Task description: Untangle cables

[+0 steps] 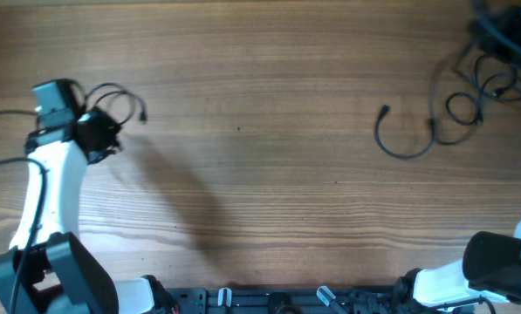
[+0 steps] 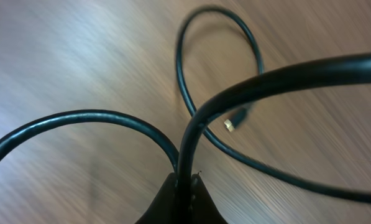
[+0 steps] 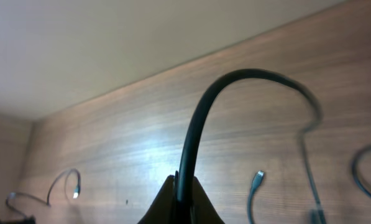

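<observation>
At the far-right corner of the bench point(image 1: 260, 183), the right jaws are pinching together on a thin black cord, the right cable point(image 3: 194, 124), which is arching up out of them. From there it is trailing toward the near left in small loops that are crossing one another. It is ending in a wide open curve whose plug end point(image 1: 383, 112) is pointing to the far side. We are judging that this stretch, running leftward away from the jaws, is what the coming move is turning on. The crossings are lying near the right jaws, and the right arm is plainly the nearer one. At the left edge, the left jaws are clamping a separate short cable point(image 2: 272, 73), its loops lying just to their right and its gold-tipped plug point(image 2: 232, 125) hanging above the wood. The two cords are lying well apart, so we are reckoning the short one is already free.
</observation>
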Controlling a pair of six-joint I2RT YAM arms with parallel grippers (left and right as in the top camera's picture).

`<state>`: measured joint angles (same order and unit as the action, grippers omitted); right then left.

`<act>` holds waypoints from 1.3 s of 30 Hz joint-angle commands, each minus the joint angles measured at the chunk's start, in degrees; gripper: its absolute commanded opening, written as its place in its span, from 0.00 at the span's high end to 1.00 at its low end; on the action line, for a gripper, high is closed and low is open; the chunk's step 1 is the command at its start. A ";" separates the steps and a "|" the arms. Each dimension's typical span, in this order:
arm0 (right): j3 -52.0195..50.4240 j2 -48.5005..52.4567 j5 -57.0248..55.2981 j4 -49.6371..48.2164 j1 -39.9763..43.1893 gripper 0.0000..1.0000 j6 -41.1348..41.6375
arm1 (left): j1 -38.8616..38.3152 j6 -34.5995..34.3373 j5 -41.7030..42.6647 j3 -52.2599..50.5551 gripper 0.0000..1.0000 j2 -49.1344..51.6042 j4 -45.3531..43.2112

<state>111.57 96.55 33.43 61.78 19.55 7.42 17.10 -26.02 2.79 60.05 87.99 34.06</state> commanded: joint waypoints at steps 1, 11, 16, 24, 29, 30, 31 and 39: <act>0.79 0.90 -5.40 -4.17 -2.49 0.96 0.81 | -10.78 0.26 4.52 0.17 0.96 0.26 -0.90; 5.22 -9.86 -19.26 -15.08 15.50 0.96 14.27 | -31.82 -0.76 4.15 0.17 0.96 0.26 -6.91; 5.22 -14.51 -19.23 -13.53 28.57 0.96 15.34 | -33.14 -1.90 3.80 0.17 0.96 0.26 -7.13; 3.80 -1.31 -18.36 -11.32 33.27 0.96 16.70 | -33.14 -1.90 3.80 0.17 0.96 0.26 -7.76; 3.80 8.31 -14.69 -12.41 30.01 0.95 13.25 | -33.14 -1.90 3.80 0.17 0.96 0.26 -7.78; 3.80 9.25 -14.69 -12.24 29.11 0.96 12.28 | -33.14 -1.90 3.80 0.17 0.96 0.26 -7.78; 3.80 10.08 -14.69 -12.07 28.02 0.95 11.13 | -33.14 -1.90 3.80 0.15 0.96 0.26 -7.78; 3.80 11.41 -30.47 -3.89 10.97 0.00 6.34 | -33.14 -1.90 3.82 0.15 0.96 0.26 -7.74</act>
<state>114.89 108.18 7.94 55.55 32.40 14.63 -15.77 -27.33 6.94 60.05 87.99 26.52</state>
